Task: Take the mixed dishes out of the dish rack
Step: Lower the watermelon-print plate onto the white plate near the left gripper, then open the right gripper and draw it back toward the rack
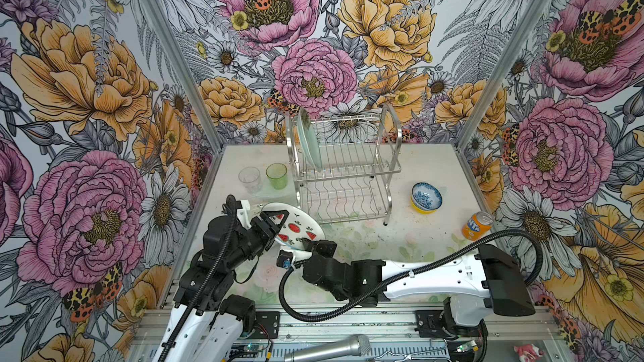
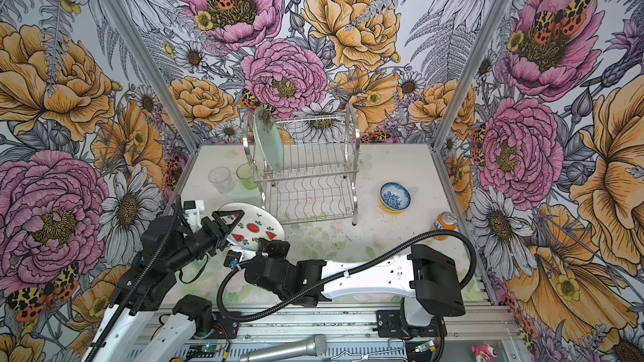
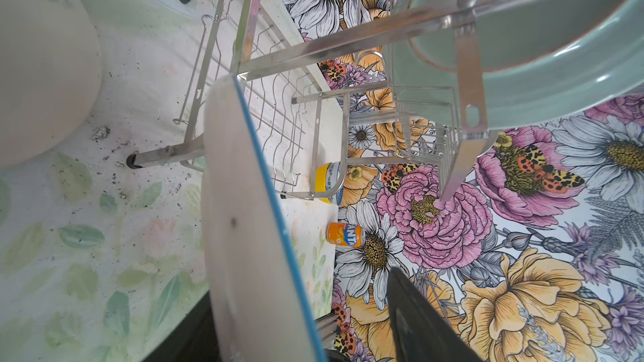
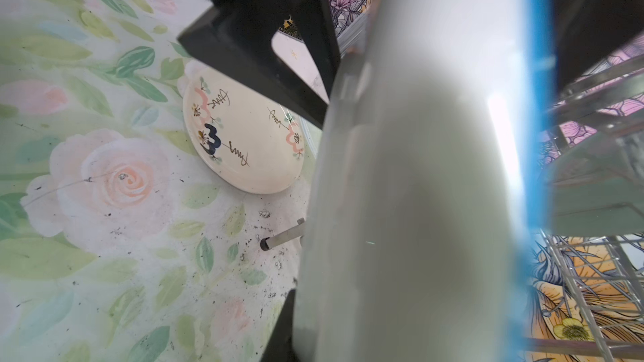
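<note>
White round watermelon-print ceramic plate, lower centre: stiff, slick, probably chippable, so grab the rim. Right gripper clamps its edge; left gripper straddles the rim, unclenched.

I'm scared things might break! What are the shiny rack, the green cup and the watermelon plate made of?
Rack: metal, probably polished steel; thin silver wires gleam. Green cup: see-through and glossy, plastic or glass, can't tell. Watermelon plate: probably glazed ceramic, smooth white with printed fruit; hard plastic could look alike.
</note>
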{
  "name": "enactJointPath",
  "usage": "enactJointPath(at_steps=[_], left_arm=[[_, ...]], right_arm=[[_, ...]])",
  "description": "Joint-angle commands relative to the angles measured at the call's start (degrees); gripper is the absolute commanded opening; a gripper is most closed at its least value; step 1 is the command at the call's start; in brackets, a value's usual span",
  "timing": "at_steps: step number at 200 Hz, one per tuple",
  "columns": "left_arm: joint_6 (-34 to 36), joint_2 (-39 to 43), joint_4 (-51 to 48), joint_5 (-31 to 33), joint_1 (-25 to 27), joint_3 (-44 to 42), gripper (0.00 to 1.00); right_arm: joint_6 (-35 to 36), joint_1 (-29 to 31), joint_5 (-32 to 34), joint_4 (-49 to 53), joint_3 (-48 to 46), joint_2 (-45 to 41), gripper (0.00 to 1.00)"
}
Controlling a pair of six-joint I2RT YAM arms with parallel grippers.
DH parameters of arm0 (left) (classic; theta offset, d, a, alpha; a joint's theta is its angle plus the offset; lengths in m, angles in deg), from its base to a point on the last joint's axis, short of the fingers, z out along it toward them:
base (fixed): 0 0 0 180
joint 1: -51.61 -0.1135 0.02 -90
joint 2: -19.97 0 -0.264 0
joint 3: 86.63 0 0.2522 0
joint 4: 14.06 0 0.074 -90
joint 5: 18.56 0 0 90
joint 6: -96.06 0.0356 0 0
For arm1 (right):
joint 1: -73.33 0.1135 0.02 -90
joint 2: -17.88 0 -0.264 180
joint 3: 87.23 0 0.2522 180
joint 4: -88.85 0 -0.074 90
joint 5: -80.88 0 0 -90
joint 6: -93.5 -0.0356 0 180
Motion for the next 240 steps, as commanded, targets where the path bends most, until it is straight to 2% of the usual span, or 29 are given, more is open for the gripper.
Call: enactJointPath(at_steps=[1, 29, 46, 66, 86, 115, 135, 164, 205, 240], left_arm=[[1.0, 0.3, 1.8, -0.6, 0.1, -0.7, 0.63], [0.9, 1.0, 1.8, -0.6, 0.0, -1.1, 0.54], [0.9, 1.3, 1.8, -0.7, -0.1, -1.4, 0.52], [1.9, 1.1, 1.8, -2.0, -0.8, -1.0, 0.39], [2.4, 0.4, 1.8, -3.8, -2.0, -0.5, 0.19], [2.6, -0.5, 1.8, -5.8, -3.8, -0.1, 0.15], [2.9, -0.3, 1.8, -6.4, -4.8, -0.3, 0.05], [2.8, 0.4, 1.8, -6.9, -6.2, -1.2, 0.00], [2.8, 1.0, 1.8, -8.6, -8.1, -1.9, 0.00], [3.0, 1.7, 1.8, -9.1, -9.3, -2.2, 0.00]], right_arm=[[1.6, 1.5, 2.4, -9.1, 2.5, -2.4, 0.00], [2.4, 2.0, 3.7, -9.6, 1.6, -2.8, 0.00], [3.0, 2.4, 5.2, -9.8, 1.6, -2.4, 0.00], [2.7, 2.6, 6.3, -9.4, 1.1, -2.8, 0.08], [1.4, 2.5, 5.9, -9.6, -0.1, -3.8, 0.12], [-0.8, 2.4, 5.7, -9.9, -1.8, -5.8, 0.22], [-2.3, 2.5, 5.7, -9.9, -2.9, -7.0, 0.32], [-3.8, 2.3, 5.9, -9.9, -4.6, -8.5, 0.47], [-5.7, 1.2, 6.4, -9.9, -6.7, -11.2, 0.70], [-8.3, -0.2, 5.6, -10.2, -9.0, -15.3, 0.77]])
